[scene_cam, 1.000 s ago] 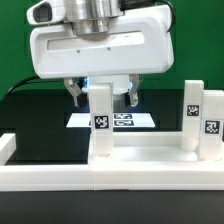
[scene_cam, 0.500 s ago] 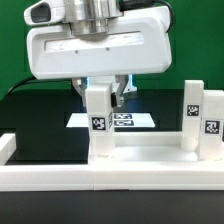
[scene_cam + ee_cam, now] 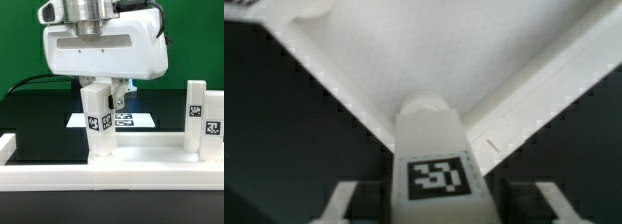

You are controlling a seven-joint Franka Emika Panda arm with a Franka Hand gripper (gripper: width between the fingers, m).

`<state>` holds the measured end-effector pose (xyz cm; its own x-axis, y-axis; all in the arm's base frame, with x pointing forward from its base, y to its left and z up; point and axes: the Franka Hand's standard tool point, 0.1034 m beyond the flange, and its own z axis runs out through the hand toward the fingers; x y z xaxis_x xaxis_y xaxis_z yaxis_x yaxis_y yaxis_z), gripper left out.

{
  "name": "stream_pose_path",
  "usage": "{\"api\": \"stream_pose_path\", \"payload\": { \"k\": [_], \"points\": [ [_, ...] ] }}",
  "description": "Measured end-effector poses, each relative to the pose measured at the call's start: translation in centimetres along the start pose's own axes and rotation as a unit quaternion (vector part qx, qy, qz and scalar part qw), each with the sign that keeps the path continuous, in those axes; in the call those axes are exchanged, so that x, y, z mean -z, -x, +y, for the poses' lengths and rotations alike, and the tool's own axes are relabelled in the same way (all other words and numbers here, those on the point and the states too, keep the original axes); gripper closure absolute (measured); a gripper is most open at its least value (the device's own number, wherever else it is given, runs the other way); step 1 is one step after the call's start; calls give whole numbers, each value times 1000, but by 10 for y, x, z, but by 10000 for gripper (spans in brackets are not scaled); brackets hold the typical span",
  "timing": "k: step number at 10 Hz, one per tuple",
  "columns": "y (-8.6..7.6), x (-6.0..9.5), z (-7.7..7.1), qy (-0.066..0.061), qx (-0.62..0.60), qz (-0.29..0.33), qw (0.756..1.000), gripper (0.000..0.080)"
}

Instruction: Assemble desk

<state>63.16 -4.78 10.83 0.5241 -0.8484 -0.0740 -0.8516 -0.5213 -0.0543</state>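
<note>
The leg [image 3: 98, 122] stands upright on the tabletop [image 3: 120, 160], at the corner toward the exterior view's left, its foot against the panel. The gripper [image 3: 102, 93] is closed on the leg's upper part, the fingers [image 3: 356, 198] flanking it in the wrist view. This looks like seating or screwing in that leg; next probably comes a turn, then release. Two more legs [image 3: 203, 118] stand at the exterior view's right. The joint itself is hidden, and the marker board [image 3: 135, 121] is partly covered.
</note>
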Motion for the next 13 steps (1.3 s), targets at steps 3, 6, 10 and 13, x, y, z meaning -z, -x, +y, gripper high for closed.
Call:
{"api": "stream_pose_path", "payload": {
  "k": [3,6,10,13],
  "points": [
    [1,-1,-4,-20,-200,10,980,511],
    [7,-2,-8,-32,-311,11,950,511],
    [4,-1,-6,-29,-163,17,986,188],
    [-1,10,1,-35,-2,27,999,159]
  ]
}}
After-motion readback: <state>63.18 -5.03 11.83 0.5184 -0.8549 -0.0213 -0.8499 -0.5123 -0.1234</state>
